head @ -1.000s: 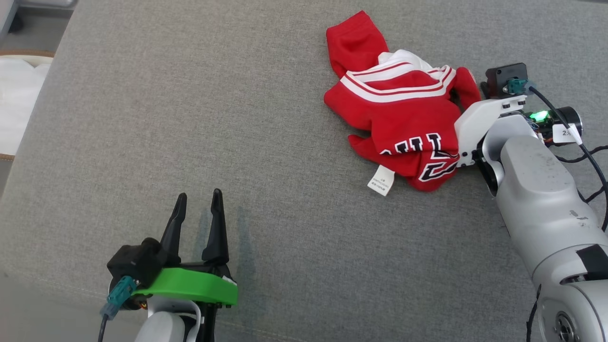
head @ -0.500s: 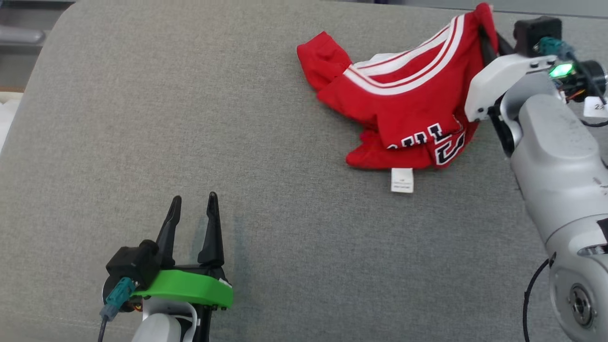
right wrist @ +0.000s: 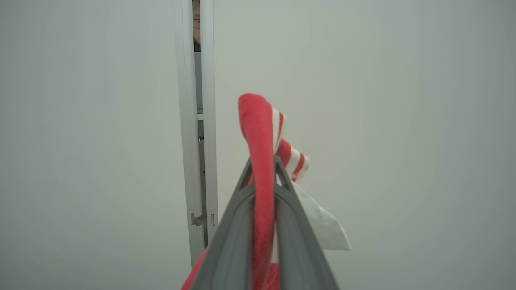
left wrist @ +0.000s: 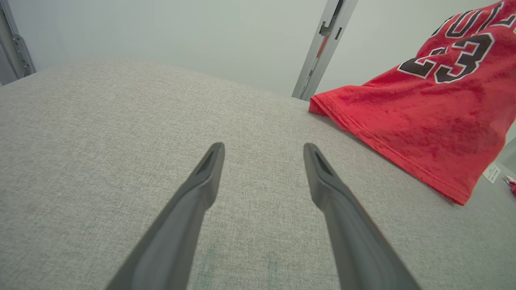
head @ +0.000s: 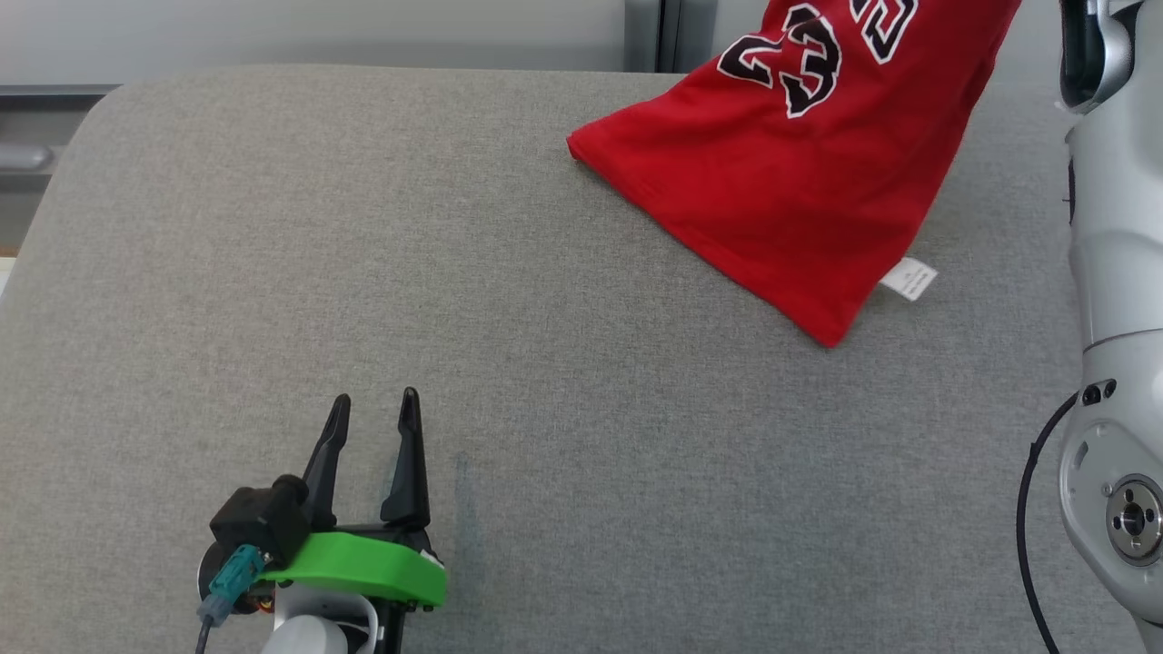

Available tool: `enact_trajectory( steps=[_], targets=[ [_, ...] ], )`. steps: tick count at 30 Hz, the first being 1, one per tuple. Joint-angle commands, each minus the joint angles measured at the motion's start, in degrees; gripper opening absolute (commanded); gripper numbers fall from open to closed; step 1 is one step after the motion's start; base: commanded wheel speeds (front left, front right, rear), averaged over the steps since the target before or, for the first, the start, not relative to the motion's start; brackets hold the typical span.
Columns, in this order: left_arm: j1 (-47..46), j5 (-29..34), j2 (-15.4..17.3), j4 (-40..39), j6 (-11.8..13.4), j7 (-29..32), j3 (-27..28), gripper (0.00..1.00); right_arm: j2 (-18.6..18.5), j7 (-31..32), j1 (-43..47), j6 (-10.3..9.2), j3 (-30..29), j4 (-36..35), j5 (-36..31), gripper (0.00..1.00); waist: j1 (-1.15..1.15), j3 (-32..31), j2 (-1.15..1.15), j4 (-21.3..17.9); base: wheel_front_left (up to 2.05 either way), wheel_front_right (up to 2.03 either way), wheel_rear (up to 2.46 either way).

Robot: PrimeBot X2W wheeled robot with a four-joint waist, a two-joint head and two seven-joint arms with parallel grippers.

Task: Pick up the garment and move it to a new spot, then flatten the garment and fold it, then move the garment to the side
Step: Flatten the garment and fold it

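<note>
Right gripper (right wrist: 263, 167) is clamping the shirt (head: 800, 182) by its striped edge; the shirt is hanging over the grey cushion (head: 363, 272), far right. Left gripper (head: 374, 407) is resting wide and empty. Pickup is judged done; placing, flattening, folding and setting aside are outstanding.

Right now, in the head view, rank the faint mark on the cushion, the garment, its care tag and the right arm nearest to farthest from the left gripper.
From the left gripper:
1. faint mark, just to its right
2. garment, upper right
3. care tag, at the garment's right edge
4. right arm, far right edge
</note>
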Motion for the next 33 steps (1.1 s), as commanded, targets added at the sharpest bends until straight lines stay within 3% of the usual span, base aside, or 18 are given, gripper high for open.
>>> enact_trajectory(
  steps=[1, 7, 17, 21, 33],
  targets=[
    [0.8, 0.5, 0.1, 0.0, -0.3, 0.0, 0.1, 1.0, 0.4, -0.2, -0.6, -0.07, -0.2, -1.4, -0.8, 0.0, 0.0, -0.6, 0.0, 0.1, 0.0, 0.0, 0.0],
    [1.1, 0.5, 0.1, 0.0, -0.4, 0.0, 0.2, 1.0, 2.0, -0.2, 3.3, -0.07, 6.0, -3.3, -0.8, 0.0, 0.0, -1.3, 0.0, 0.6, 0.0, 0.0, 0.0],
    [0.2, -0.6, 0.1, 0.4, -0.4, 0.0, -1.7, 1.0, 2.1, -0.2, 15.6, -0.07, 34.7, -1.8, 17.3, 0.0, 0.0, -1.2, 0.0, 3.5, 0.0, 0.0, 0.0],
    [-0.1, -1.3, 0.1, 0.3, -0.2, 0.0, -2.3, 1.0, 2.1, -0.2, 19.4, -0.07, 42.8, -1.8, 22.0, 0.0, 0.0, -1.0, 0.0, 5.1, 0.0, 0.0, 0.0],
    [-0.8, -1.6, 0.1, -0.4, 0.4, 0.0, -1.8, 1.0, 2.1, 0.4, 24.0, -0.07, 56.9, -4.0, 29.9, 0.0, 0.0, 0.2, 0.0, 8.8, 0.0, 0.0, 0.0]
  ],
)
